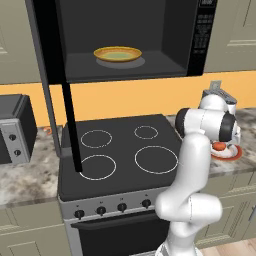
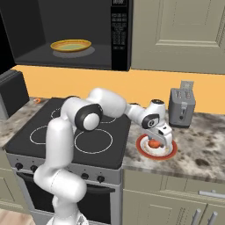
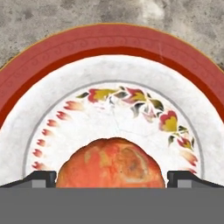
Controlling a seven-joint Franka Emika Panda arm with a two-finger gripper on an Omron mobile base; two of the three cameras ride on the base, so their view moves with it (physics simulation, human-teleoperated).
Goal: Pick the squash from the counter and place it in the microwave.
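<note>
Orange-red squash [image 3: 111, 162] sits on red-rimmed plate [image 3: 52, 52], lower part cut off by frame bottom in hand view. Gripper [image 2: 154, 141] is right over it; one dark fingertip [image 3: 41, 178] each side of squash, jaws wide, contact w/ squash can't be told. In right base view squash [image 2: 154, 143] is mostly visible beside hand; in left base view arm blocks most of plate [image 1: 234, 152], squash [image 1: 219, 146] just peeks out. Plate lies on mottled counter [image 2: 202, 154] right of stovetop [image 2: 61, 136], near grey toaster [image 2: 181, 105]. Microwave [image 1: 200, 35] hangs open above stove, 1 yellow dish [image 1: 117, 53] inside. Counts: 1 squash, 1 plate, 1 dish, 1 toaster, 4 burner rings. Silver-fronted box [image 1: 15, 130] at left is cut off by edge.
</note>
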